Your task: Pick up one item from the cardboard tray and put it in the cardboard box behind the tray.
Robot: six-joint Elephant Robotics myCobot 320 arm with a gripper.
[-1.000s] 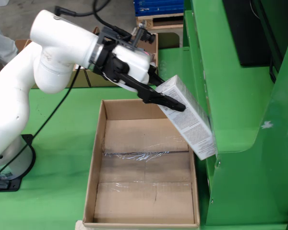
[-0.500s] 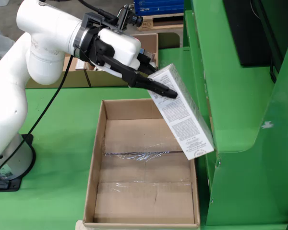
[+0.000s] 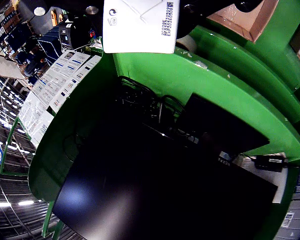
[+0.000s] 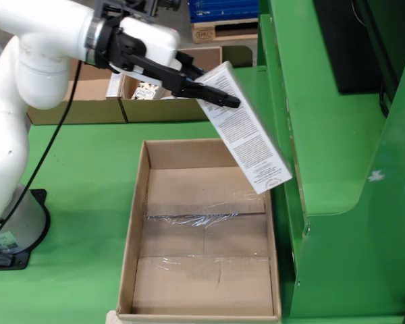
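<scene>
Hanging tilted from the hand, white carton over cardboard box.

Fixed view: open cardboard box bare inside, free from above. Green wall rises tight along box's right edge. Hand with white carton hangs over box's far right corner. Robot base left, green worktop between.

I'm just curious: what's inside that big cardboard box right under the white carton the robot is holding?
The cardboard box looks empty: only its taped bottom flaps show. The white carton, held tilted in the jaws of the gripper, hides a little of the far right corner.
</scene>
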